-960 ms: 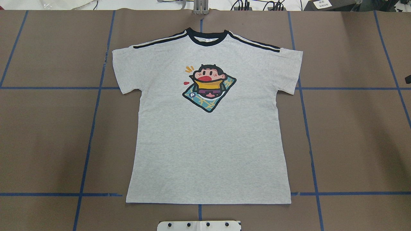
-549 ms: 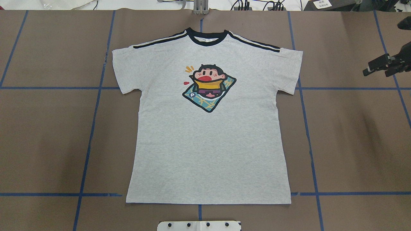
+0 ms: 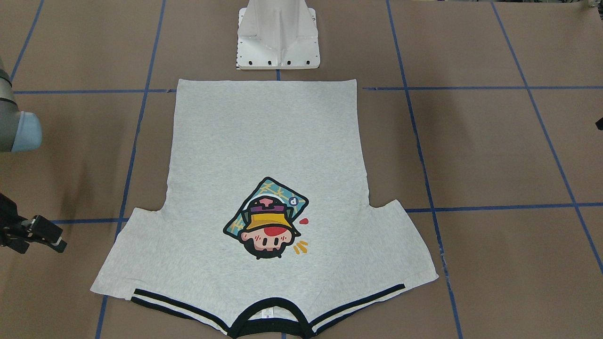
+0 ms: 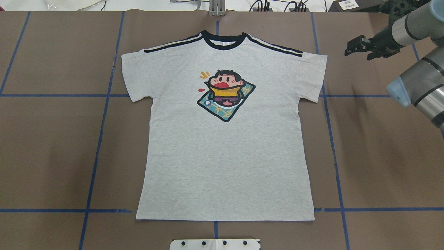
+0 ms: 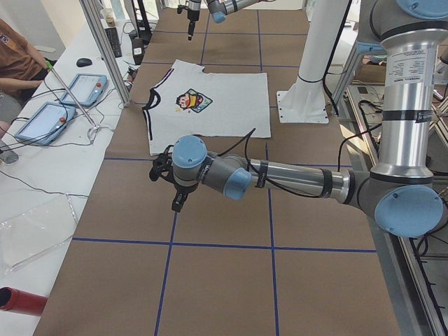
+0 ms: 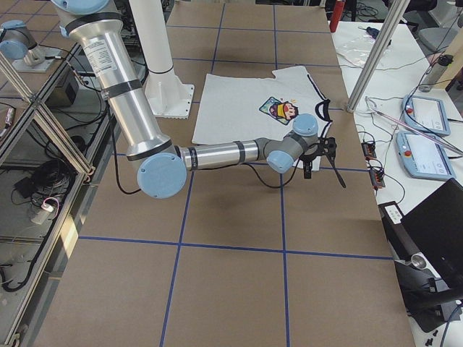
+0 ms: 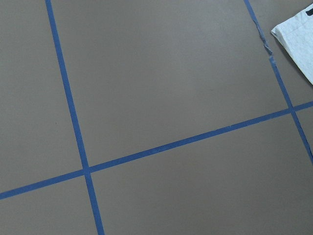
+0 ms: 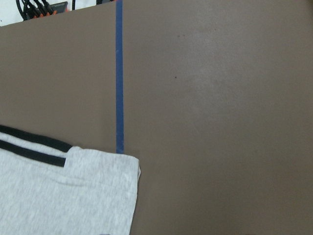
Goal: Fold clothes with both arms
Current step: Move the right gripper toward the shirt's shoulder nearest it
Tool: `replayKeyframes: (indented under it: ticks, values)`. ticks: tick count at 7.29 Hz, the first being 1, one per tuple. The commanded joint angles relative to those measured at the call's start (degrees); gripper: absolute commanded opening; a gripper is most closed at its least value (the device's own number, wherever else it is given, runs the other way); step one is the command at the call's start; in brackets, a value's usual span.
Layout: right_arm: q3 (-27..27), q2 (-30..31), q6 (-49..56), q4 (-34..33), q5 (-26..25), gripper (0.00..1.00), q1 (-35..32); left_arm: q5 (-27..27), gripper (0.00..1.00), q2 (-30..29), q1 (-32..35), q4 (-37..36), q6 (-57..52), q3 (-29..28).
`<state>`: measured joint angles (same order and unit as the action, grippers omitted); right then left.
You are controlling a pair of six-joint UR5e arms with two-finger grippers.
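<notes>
Closest to the robot, the white pedestal base [image 4: 215,244] is cut off by the lower edge of the overhead view. Just beyond it begins the hem of the grey T-shirt [image 4: 225,163]. The shirt lies flat and face up on the brown table [image 4: 52,156], across its blue tape lines [image 4: 93,163]. The cartoon print [image 4: 225,95] is on the chest and the black collar [image 4: 223,43] is at the far side.

On the robot's left, the left gripper [image 5: 176,199] hangs over bare table near the left-hand sleeve [image 4: 133,74], not touching it. It falls outside the overhead view and shows properly only from the table's end, and its jaws are spread wide. Its wrist camera catches just a corner of that sleeve.

Farther out, the right gripper [image 4: 355,50] hovers beside the right-hand sleeve [image 4: 312,76], apart from it. Its jaws look spread and hold nothing. The right arm [image 4: 419,86] runs off the frame. Cables [image 4: 263,5] past the table's far edge are cropped.
</notes>
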<state>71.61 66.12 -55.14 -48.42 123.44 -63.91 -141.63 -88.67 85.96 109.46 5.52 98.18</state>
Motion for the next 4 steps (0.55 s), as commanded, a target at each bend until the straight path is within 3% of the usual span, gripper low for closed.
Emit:
replayKeyframes:
  ticks: [1, 2, 3, 4]
  values:
    - [-10.4, -4.8, -8.4, 11.1, -6.9, 0.94, 3.3, 0.1, 1.00, 0.0, 0.0, 0.7, -0.1, 0.3]
    - [-11.8, -5.7, -9.2, 11.8, -7.9, 0.94, 4.0, 0.1, 1.00, 0.2, 0.2, 0.8, -0.1, 0.4]
    - [-14.7, -8.2, -12.2, 11.8, -12.7, 0.91, 5.5, 0.5, 1.00, 0.3, 0.3, 1.1, -0.2, 1.0]
    - [-16.4, -9.8, -12.4, 11.8, -13.1, 0.89, 6.0, 3.4, 1.00, 0.2, 0.3, 1.1, 0.0, 2.0]
